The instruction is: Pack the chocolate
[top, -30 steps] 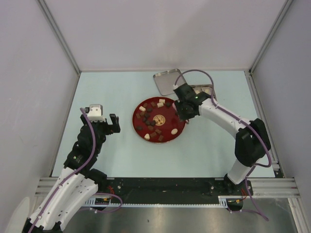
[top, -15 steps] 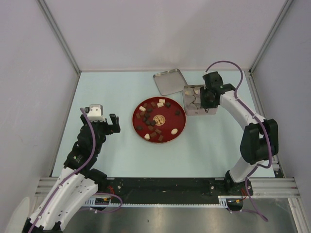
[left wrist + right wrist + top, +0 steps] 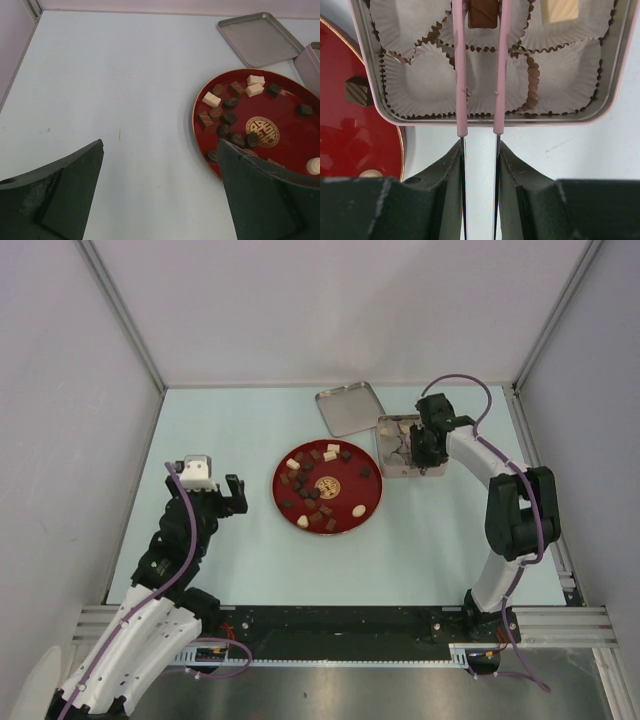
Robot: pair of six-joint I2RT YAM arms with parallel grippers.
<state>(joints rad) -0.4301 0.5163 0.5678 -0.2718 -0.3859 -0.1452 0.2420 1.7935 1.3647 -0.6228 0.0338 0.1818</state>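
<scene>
Right wrist: right fingers clamp tongs, pinching a brown chocolate inside tin. A few cream pieces are packed and the front cups are empty. The rest lie on plate beside tin. Left fingers spread wide, idle.

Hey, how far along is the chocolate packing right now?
Barely started. Done: a few white chocolates sit in paper cups of the tin. In hand: the right gripper squeezes pink tongs around a brown chocolate over a neighbouring cup. Left: the front cups are empty, and most chocolates lie on the red plate. The left gripper is open, idle.
</scene>
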